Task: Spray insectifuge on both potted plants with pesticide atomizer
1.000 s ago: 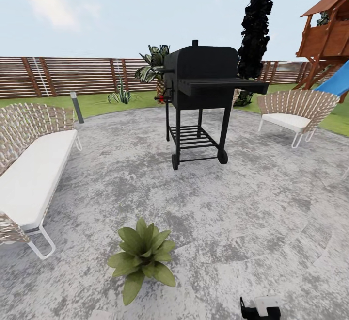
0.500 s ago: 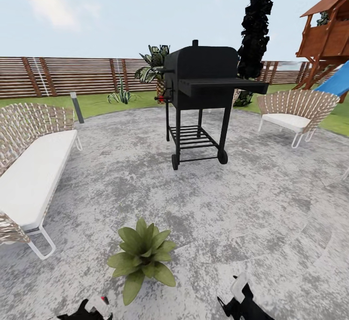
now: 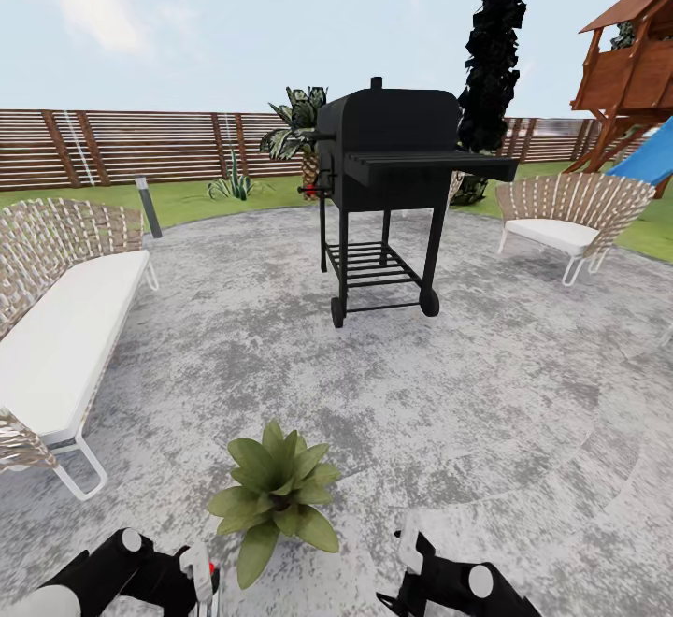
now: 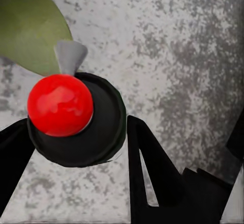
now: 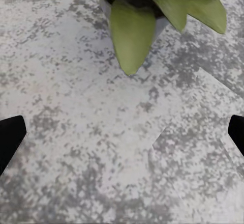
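Left pincer clamps the pesticide atomizer — right pincer spread beside the potted plant.

From my seat I see a potted plant low in the frame, left of centre, on the round grey paving, with my left gripper at the bottom edge just left of its leaves and my right gripper at the bottom edge to its right. A black grill stands upright at centre frame, a wicker bench with a white cushion runs along the left edge, and a wicker chair sits at mid right. Along the back I have the slatted wooden fence, a dark tree behind the grill, and a wooden play tower with a blue slide at upper right.
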